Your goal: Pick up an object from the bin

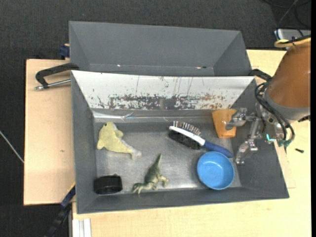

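Camera view is showing the gripper (243, 152) hanging just to the right of the blue bowl (215, 170), above the bare floor of the grey bin (83, 181) by its right wall. Whether it is released or clenched cannot be told from this angle, and nothing is showing in its grasp. The bowl is sitting upright, and an orange cup is the thing nearest to the gripper. A brush (186, 135) with a white body is lying above and to the left of the bowl, its blue handle pointing down toward the bowl's upper right rim, close to the gripper. The orange cup (223, 123) is standing above the bowl, near the back wall. Left of the bowl a green toy dinosaur (152, 177) is lying; farther left a black wheel (107, 184) is resting. Well up and left of the bowl a pale yellow soft toy (114, 140) is lying.
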You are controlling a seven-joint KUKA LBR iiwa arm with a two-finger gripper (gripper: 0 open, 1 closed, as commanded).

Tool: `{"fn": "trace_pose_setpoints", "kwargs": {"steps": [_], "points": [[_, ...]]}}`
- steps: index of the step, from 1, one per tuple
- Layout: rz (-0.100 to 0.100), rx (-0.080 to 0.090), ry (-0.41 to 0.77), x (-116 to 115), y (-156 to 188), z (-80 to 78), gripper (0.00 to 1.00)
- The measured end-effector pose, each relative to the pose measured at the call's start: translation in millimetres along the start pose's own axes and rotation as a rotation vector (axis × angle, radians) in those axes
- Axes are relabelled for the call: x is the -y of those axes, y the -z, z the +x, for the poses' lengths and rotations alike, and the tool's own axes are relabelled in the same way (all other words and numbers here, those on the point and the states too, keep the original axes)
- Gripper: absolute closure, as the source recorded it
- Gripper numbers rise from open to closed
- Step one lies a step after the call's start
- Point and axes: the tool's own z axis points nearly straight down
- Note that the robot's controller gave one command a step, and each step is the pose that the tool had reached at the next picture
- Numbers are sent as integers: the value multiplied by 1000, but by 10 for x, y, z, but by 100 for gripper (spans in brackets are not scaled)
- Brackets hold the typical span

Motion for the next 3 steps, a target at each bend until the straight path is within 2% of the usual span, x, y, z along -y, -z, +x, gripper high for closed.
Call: {"fn": "trace_pose_setpoints", "kwargs": {"steps": [1,2,3], "points": [[1,5,231,-379,-1271,128,0],[6,38,231,-384,-1214,42,100],[5,21,250,-524,434,145,100]]}}
